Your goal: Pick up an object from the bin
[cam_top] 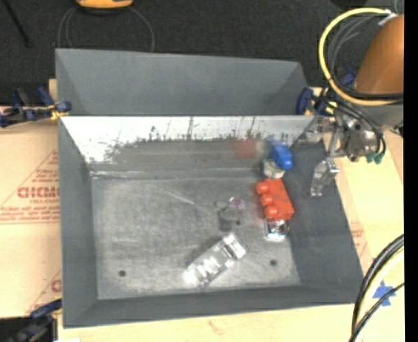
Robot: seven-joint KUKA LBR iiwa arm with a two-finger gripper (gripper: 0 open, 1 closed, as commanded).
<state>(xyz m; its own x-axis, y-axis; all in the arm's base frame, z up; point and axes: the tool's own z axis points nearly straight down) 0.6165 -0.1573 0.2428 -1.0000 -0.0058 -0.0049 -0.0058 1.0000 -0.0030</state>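
My gripper [322, 177] hangs over the bin's right sloping wall, near the back right corner. To its left, closest, lies a red ribbed block [274, 198] with a small silver and dark end piece at its front. Just behind that sits a blue rounded piece [280, 155] with a small grey part beside it, against the back wall. The gripper is apart from both, to their right.
A small clear, faintly purple thing [231, 206] rests near the middle of the floor. A clear plastic packet [214, 259] lies toward the front. The left half of the floor is bare metal.
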